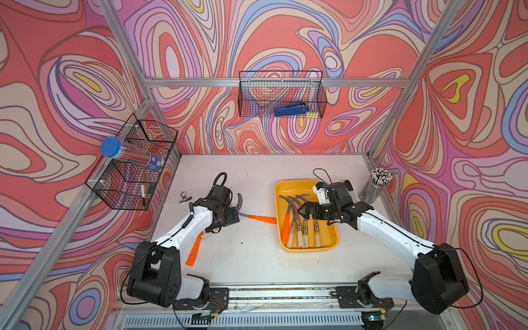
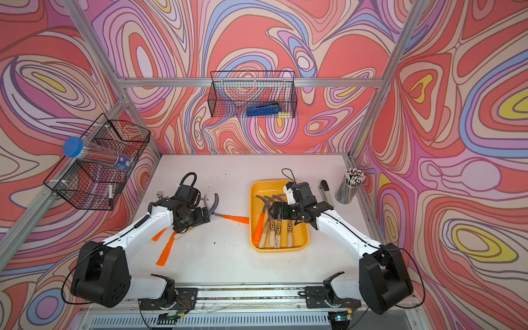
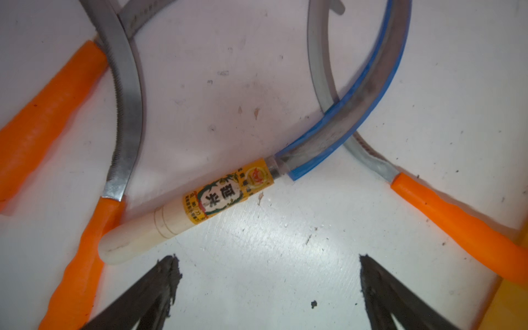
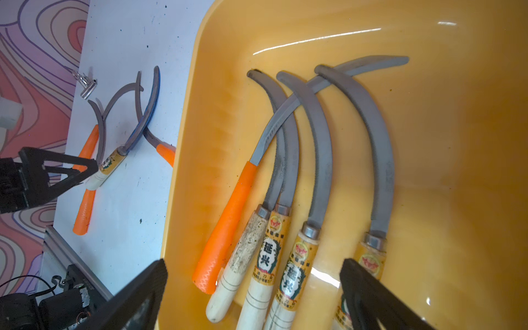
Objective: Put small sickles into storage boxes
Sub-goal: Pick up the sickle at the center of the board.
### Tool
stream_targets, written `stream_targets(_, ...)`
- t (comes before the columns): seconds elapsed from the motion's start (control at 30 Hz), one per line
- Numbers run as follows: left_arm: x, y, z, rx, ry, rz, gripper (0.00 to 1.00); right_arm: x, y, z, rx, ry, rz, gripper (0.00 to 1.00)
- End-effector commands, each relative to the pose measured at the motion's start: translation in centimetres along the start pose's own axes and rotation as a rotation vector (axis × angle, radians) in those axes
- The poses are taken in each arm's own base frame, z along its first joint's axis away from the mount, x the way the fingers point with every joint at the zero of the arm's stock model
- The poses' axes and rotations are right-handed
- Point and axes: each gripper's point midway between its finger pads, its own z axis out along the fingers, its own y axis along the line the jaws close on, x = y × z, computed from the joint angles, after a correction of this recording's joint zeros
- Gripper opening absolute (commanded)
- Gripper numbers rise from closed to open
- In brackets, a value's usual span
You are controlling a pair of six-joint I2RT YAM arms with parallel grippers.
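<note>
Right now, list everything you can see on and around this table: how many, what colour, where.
yellow tray: one, yellow, right side of the table
tray sickles: five, four wooden-handled, one orange-handled, in the yellow tray
table sickles: four, three orange-handled, one wooden-handled with blue blade guard, table's left
binder clip: one, silver, far left of table
wire baskets: two, black, back and left rails
blue tool: one, blue, back basket
capped tube: one, clear with blue cap, left basket
pencil cup: one, silvery, table's right edge
left fingers: black, open, above table sickles
right fingers: black, open, above tray sickles
</note>
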Motion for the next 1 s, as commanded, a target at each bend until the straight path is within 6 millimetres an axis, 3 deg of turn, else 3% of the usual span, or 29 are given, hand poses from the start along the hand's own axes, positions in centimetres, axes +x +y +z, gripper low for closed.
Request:
stream_targets(0.0,-2.8,-0.2,-0.1,0.001,-0.069,-0.022,1.0,-0.2,0.4,0.1,-0.035,-0.012,0.008,0.98)
stream_targets(0.23,-5.0,0.0,1.7,0.04,-0.094,-0.087,1.0,-0.3,1.1,-0.1,-0.067,-0.012,0.019,0.98)
stream_targets(0.4,-4.9,-0.2,3.2,0.047,-0.064,-0.085,1.0,-0.4,1.4,-0.7,-0.073,-0.015,0.017,0.98)
stream_targets(0.67,-3.1,0.2,5.5,0.054,-0.009,-0.085,1.0,0.2,1.7,-1.7,-0.086,-0.02,0.021,0.98)
stream_targets(0.97,-0.3,0.5,6.3,0.084,0.04,-0.085,1.0,0.2,3.1,-2.7,-0.136,-0.044,0.017,0.98)
